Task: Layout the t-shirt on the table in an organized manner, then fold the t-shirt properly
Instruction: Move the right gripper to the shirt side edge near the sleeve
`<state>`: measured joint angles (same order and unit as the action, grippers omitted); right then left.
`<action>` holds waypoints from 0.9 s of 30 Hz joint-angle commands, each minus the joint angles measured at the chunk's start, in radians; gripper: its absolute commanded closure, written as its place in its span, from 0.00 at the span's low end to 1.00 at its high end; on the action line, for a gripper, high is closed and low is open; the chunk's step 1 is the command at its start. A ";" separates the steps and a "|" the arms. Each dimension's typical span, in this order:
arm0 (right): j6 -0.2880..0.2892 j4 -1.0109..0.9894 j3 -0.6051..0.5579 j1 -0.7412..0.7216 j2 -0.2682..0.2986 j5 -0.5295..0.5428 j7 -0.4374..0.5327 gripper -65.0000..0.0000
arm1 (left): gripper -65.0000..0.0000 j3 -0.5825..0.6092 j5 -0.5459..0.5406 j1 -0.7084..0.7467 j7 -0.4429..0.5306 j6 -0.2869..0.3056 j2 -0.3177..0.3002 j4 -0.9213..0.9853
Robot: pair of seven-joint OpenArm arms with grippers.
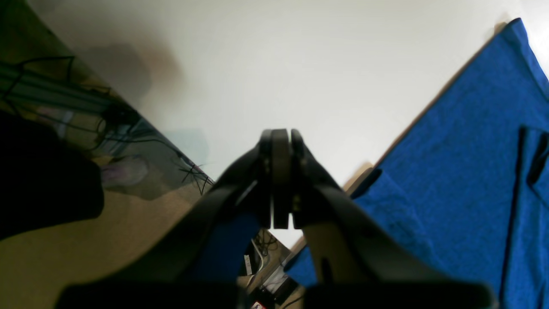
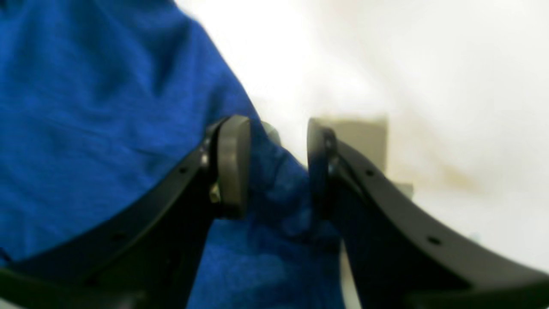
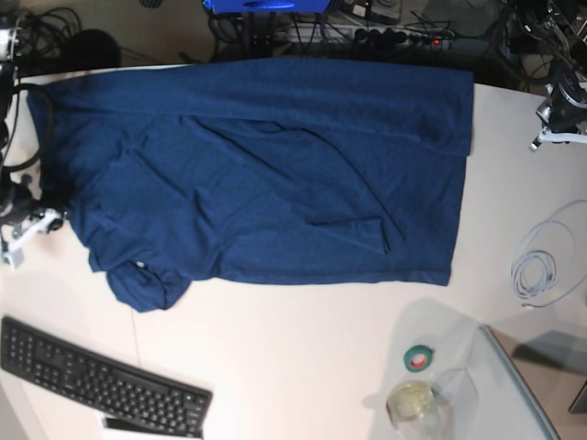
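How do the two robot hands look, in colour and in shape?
Both are black. The left hand has two curved arms that narrow toward flat dark pads at the tip. The right hand has the same curved black arms with small round holes along them, and its fingers carry flat grey-brown pads. No markings or cables show.

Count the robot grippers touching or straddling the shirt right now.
1. The right gripper is open with the t-shirt edge between its jaws. The left gripper is shut over the bare table, beside the shirt, holding nothing.
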<state>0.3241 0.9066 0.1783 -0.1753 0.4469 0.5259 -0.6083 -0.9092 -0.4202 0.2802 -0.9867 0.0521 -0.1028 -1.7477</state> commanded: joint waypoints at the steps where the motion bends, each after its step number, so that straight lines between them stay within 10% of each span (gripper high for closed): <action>1: 0.000 0.038 0.020 -0.017 0.028 0.006 -0.011 0.68 | 1.00 -0.006 -0.006 0.000 0.019 -0.001 -0.015 -0.014; 27: 0.000 0.056 -0.007 -0.033 -0.020 0.001 -0.097 0.69 | 1.00 -0.006 -0.006 -0.002 0.021 -0.001 -0.015 -0.016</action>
<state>0.3222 0.9482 0.1631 -0.1875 0.4030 0.5194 -0.7181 -0.9092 -0.4198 0.2775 -0.9867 0.0521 -0.1024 -1.7470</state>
